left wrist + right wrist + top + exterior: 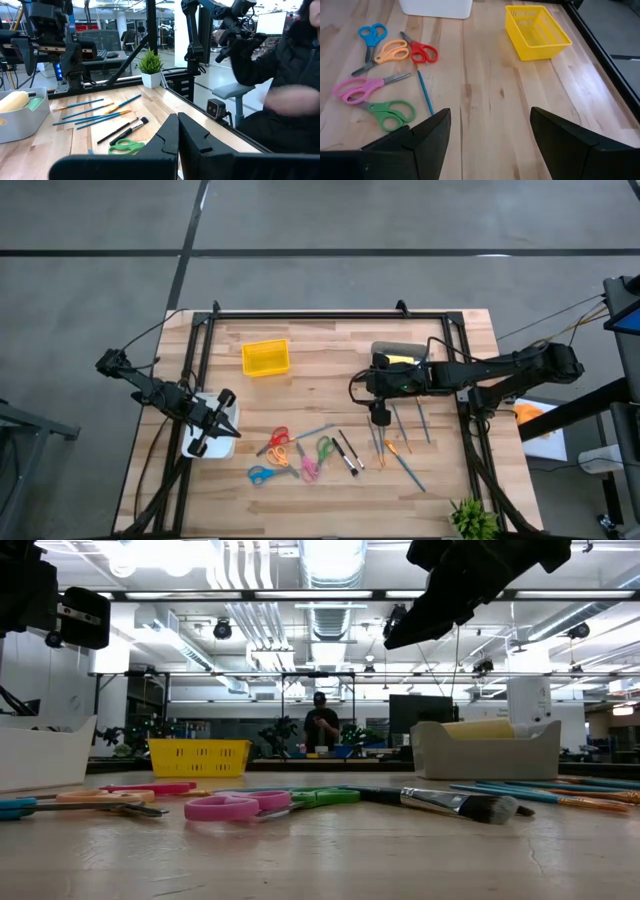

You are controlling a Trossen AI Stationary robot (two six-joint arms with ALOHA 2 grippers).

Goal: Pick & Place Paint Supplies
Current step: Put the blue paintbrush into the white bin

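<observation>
Wooden planks point(320, 380) fill the high view's centre, and on them we count five scissors point(290, 455) low and centre, one yellow basket point(265, 358) upper left, one grey bin point(400, 355) and one white bin point(215, 430). Brushes point(400, 440) — roughly seven — lie lower right. Above them the right gripper point(380, 418) hangs spread and empty; the left gripper point(212, 430) is clenched at left, grasping nothing.

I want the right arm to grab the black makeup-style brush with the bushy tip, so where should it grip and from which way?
Probably mid-handle of the black brush, coming straight down with the open right gripper. It lies flat on the table, so turn the fingers across the shaft, clear of the bristles and the green scissors beside it.
</observation>
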